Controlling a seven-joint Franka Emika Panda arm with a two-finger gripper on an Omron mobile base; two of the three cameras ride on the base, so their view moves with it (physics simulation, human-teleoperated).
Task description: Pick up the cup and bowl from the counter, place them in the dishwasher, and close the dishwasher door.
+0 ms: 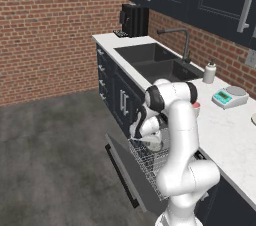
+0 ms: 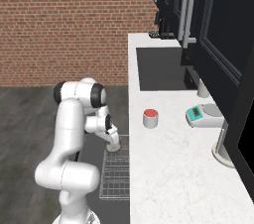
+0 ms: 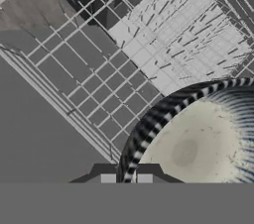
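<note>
- Gripper [image 3: 126, 178] nearly closed, pinching the rim of the bowl [image 3: 198, 143] over the wire rack [image 3: 149, 54] of the dishwasher [image 1: 145, 165].
- Dishwasher door [image 1: 122, 170] down, open.
- Cup [image 2: 150, 118] upright on the counter [image 2: 168, 168], near its front edge, beside the sink [image 2: 161, 69].

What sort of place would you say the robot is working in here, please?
A rendered home kitchen, by the look of it: a marble-look counter with a dark sink and tap, dark cabinets against a brick wall, and an open dishwasher with its wire rack pulled out.
</note>
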